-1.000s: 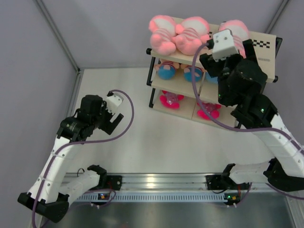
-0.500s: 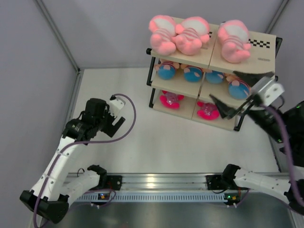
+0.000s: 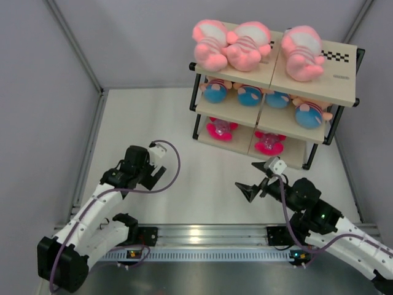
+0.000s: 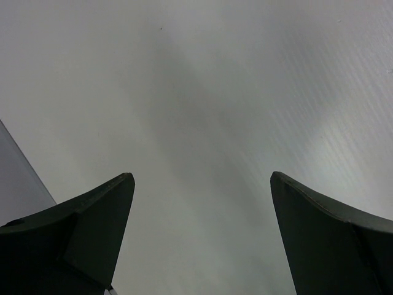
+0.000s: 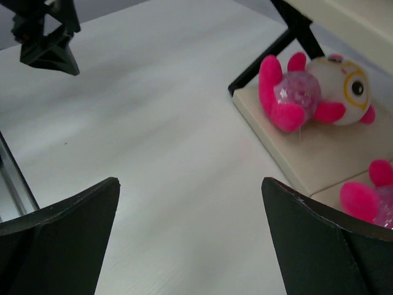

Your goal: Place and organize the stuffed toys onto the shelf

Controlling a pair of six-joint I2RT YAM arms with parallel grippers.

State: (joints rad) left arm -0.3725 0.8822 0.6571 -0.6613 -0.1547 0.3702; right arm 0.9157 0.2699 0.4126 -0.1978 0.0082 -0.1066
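The shelf (image 3: 341, 83) stands at the back right. Three pink striped stuffed toys (image 3: 245, 44) lie on its top boards, the right one (image 3: 304, 52) apart from the other two. Several tan-headed blue ones (image 3: 249, 94) fill the middle tier. Two white-faced magenta ones (image 3: 268, 142) lie on the bottom tier; both show in the right wrist view (image 5: 319, 86). My right gripper (image 3: 250, 181) (image 5: 190, 181) is open and empty, low over the table before the shelf. My left gripper (image 3: 156, 174) (image 4: 201, 178) is open and empty over bare table.
The shelf's black leg (image 5: 270, 52) and bottom board (image 5: 295, 147) lie ahead-right of the right gripper. A metal rail (image 3: 202, 236) runs along the near edge. Grey walls enclose the table on the left and back. The left gripper shows in the right wrist view (image 5: 46, 37).
My right arm has drawn back from the top shelf and dropped low before the shelf, leaving the third pink toy on top. My left arm has lowered and moved nearer.
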